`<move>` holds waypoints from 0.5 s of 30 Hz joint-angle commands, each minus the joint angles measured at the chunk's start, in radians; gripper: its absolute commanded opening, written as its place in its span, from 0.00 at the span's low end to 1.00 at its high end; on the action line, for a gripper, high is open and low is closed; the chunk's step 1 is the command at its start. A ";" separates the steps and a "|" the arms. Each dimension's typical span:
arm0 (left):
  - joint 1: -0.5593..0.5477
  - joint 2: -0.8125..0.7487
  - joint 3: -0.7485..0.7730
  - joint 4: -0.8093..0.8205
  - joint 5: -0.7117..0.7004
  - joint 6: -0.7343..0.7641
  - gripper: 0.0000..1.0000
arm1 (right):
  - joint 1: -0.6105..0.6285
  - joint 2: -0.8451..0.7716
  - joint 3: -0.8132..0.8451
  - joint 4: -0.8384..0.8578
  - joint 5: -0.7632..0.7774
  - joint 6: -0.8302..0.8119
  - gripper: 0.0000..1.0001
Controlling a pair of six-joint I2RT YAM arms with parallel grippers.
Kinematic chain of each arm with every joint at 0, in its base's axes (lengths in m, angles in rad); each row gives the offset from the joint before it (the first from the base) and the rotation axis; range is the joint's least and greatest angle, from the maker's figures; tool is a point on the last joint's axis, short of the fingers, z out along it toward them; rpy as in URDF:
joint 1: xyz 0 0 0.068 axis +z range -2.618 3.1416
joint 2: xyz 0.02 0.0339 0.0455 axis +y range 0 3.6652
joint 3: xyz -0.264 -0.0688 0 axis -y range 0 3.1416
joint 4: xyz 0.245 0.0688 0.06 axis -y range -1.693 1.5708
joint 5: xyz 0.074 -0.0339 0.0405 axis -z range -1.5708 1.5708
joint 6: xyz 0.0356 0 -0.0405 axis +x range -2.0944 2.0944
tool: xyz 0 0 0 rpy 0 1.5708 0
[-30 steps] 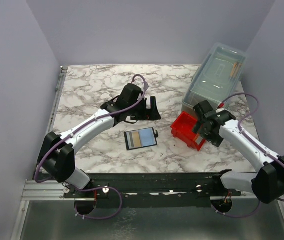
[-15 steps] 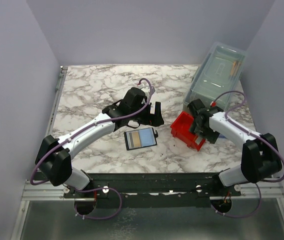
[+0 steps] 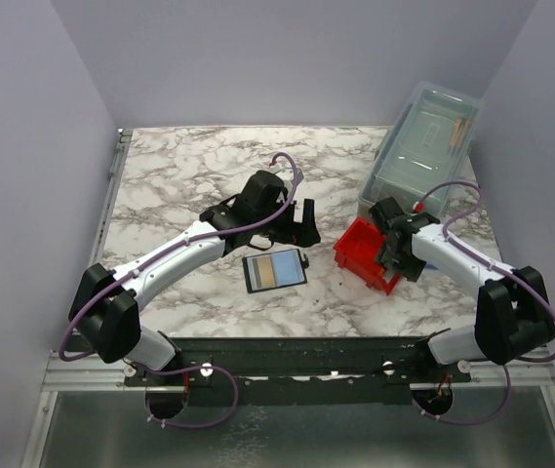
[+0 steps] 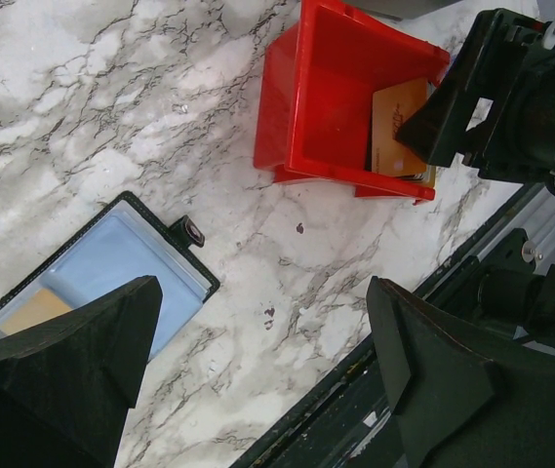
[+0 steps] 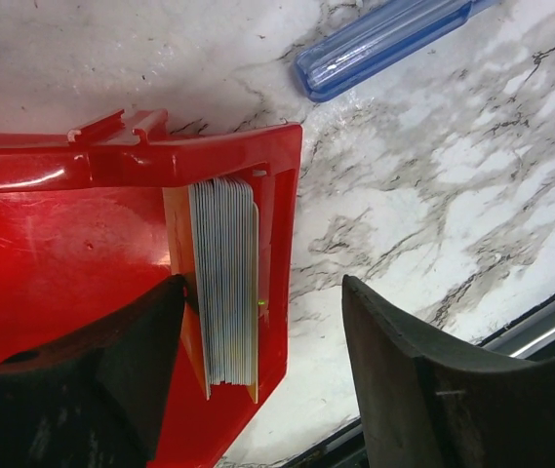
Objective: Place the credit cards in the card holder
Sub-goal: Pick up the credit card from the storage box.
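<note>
The card holder (image 3: 275, 270) lies open and flat on the marble; a pale blue panel and an orange card inside it show in the left wrist view (image 4: 111, 261). A stack of orange-gold credit cards (image 5: 223, 283) stands on edge against the wall of the red bin (image 3: 360, 252), and it also shows in the left wrist view (image 4: 399, 127). My right gripper (image 3: 392, 255) is open over the bin's corner; in its wrist view (image 5: 262, 322) one finger is inside the bin beside the stack and the other is outside the wall. My left gripper (image 3: 304, 222) is open and empty (image 4: 262, 322), above the marble between holder and bin.
A clear lidded box (image 3: 423, 146) stands behind the bin at the back right; a separate blue handle on the marble shows in the right wrist view (image 5: 384, 39). The table's black front rail (image 4: 433, 331) runs close under the left gripper's view. Grey walls close in both sides.
My left gripper has moved a little right toward the bin. My right arm has folded in, and its gripper has settled lower over the bin's corner by the card stack.
</note>
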 commanded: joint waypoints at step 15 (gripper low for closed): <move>-0.004 -0.002 -0.006 0.013 -0.009 0.021 0.94 | -0.008 -0.051 0.006 -0.025 -0.016 -0.024 0.54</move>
